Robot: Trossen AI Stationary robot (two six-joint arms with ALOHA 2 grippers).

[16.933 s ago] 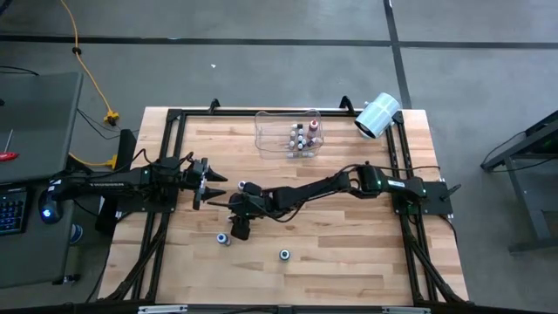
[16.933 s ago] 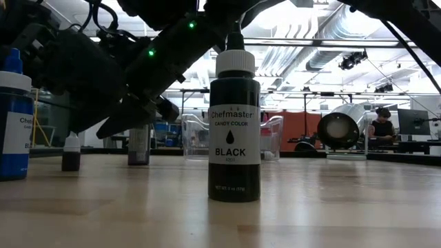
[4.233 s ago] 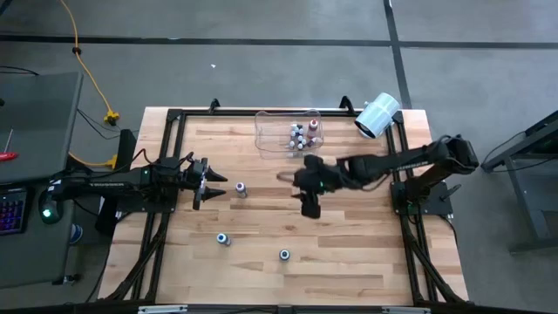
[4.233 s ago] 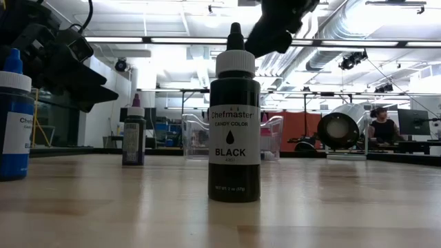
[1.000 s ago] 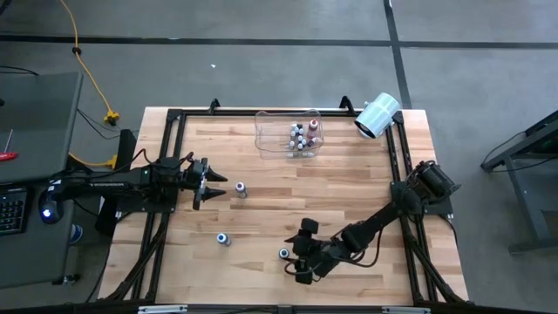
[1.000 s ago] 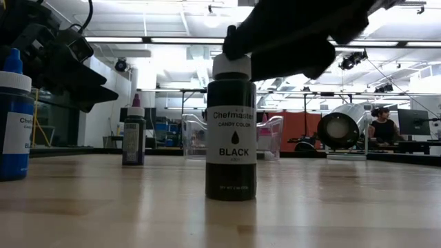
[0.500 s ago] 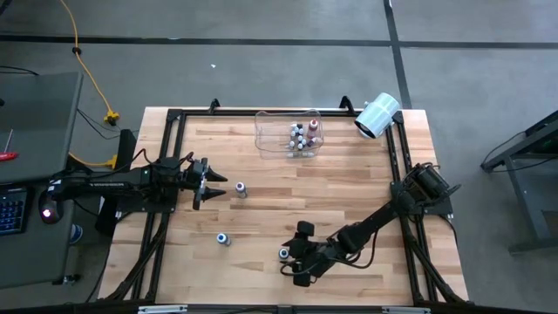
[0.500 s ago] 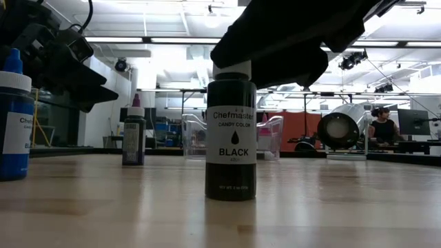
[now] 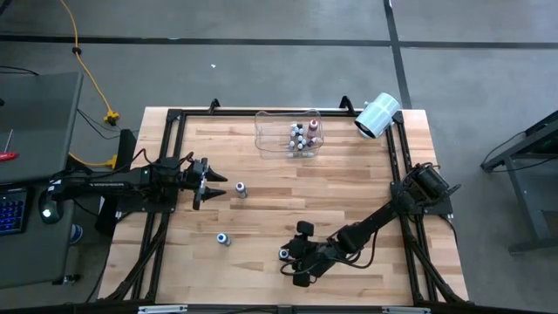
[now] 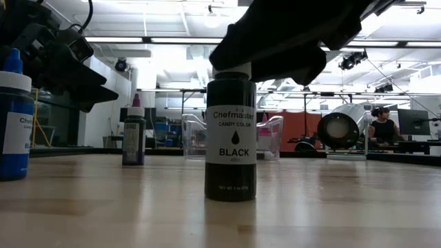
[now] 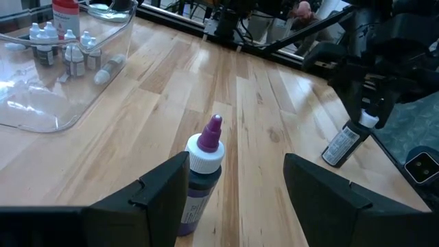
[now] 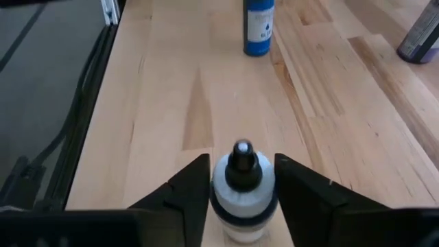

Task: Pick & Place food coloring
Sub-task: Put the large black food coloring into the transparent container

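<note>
The black food coloring bottle [image 10: 231, 131] stands upright on its base near the table's near edge [image 9: 284, 254]. My right gripper [image 12: 242, 184] reaches it from the right and is shut on its white cap. A purple bottle [image 11: 202, 175] stands just in front of my left gripper [image 11: 236, 199], which waits open at the table's left [image 9: 209, 183]. A blue bottle [image 9: 223, 238] stands on the wood between them, toward the near edge. Several small bottles [image 9: 299, 138] sit in the clear bin [image 9: 270, 131] at the far edge. My right gripper pinches the black bottle's white cap [image 12: 241, 199] between its two fingers, one on each side, with the black tip [image 12: 241, 154] showing between them. The fingers slant down from the table's right side. The bottle stands upright with its base on the table.
A pale blue container [image 9: 377, 115] lies at the far right corner. Black frame rails [image 9: 170, 157] run along the table's left, right and far sides. Bare wood lies at the table's middle [image 9: 331, 187]. A person [image 10: 381, 124] sits in the room beyond.
My right gripper has come down over the black bottle's cap, so the bottle's black tip is now hidden in the low view. The bottle stays standing where it was.
</note>
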